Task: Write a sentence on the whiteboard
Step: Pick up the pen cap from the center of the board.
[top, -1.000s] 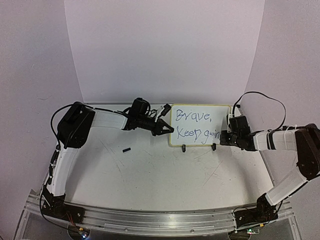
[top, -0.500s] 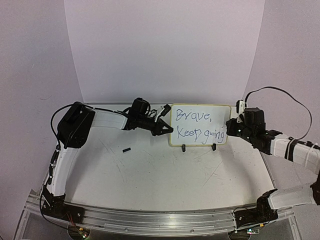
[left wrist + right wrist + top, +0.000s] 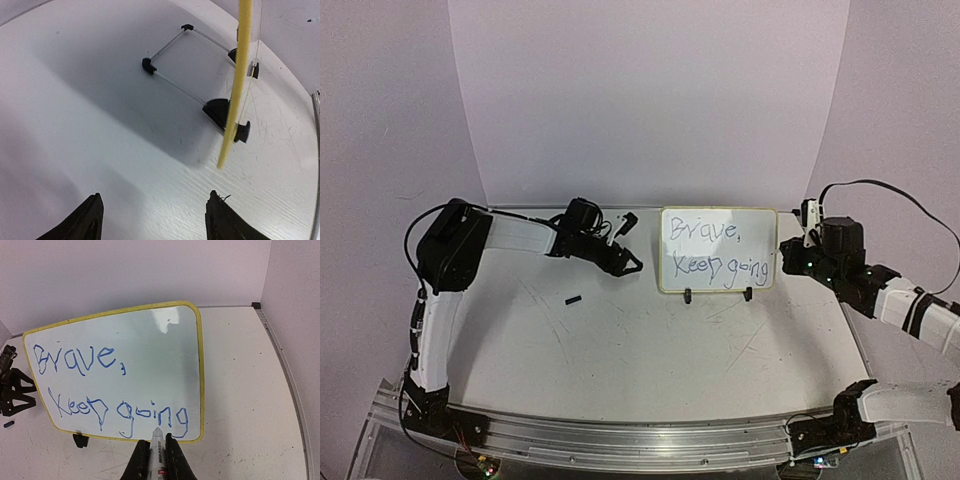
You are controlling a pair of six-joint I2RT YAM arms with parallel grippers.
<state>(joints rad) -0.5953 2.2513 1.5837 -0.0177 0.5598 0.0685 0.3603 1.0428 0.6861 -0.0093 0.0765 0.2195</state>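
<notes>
The whiteboard (image 3: 718,250) stands upright on two black clip feet (image 3: 688,296) at the back of the table, with "Brave, Keep going" written on it in blue (image 3: 115,375). My right gripper (image 3: 155,445) is shut on a white marker (image 3: 158,455), whose tip points at the board's bottom edge below "going". In the top view that gripper (image 3: 792,264) hangs just off the board's right edge. My left gripper (image 3: 628,264) is open and holds nothing, a short way left of the board. Its wrist view shows the board's yellow rim (image 3: 235,100) edge-on ahead of the spread fingertips (image 3: 216,212).
A small black marker cap (image 3: 573,298) lies on the scratched white tabletop (image 3: 650,360), left of the board. The board's wire stand (image 3: 170,55) reaches back behind it. A white backdrop (image 3: 650,100) closes off the rear, and a metal rail (image 3: 620,440) runs along the near edge.
My left gripper has opened, let go of the board's left edge and drawn back to the left. My right arm finished the last letter and pulled back to the right.
</notes>
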